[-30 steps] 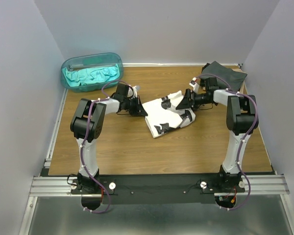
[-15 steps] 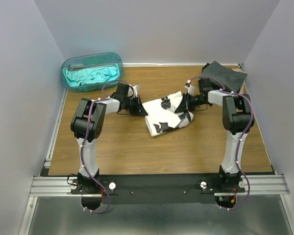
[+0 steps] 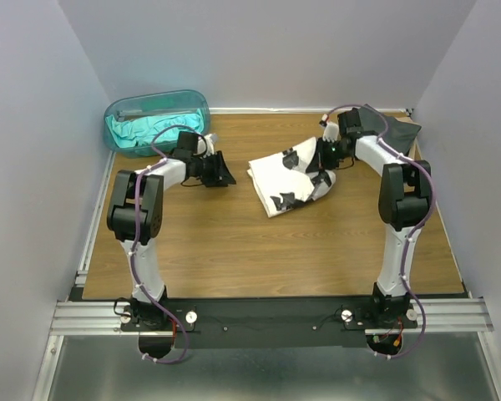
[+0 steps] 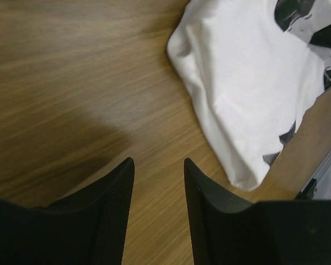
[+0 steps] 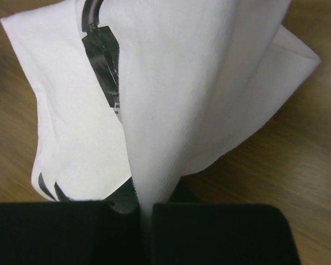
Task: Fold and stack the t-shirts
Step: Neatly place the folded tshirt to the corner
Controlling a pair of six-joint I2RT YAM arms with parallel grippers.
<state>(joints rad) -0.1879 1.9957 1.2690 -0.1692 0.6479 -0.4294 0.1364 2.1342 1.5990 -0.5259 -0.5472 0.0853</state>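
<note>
Moving the folded white cloth t-shirt with black print marks, lying upper middle in the overhead view, likely wants a low, slow pull toward the dark charcoal folded shirt at upper right so the folds hold. The right jaws pinch its right edge; the left jaws stand part-open, empty, over the wooden tabletop

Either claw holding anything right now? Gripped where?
Right claw is shut on the white t-shirt, pinching a fold at its right-hand edge. Left claw is open, holding nothing.
</note>
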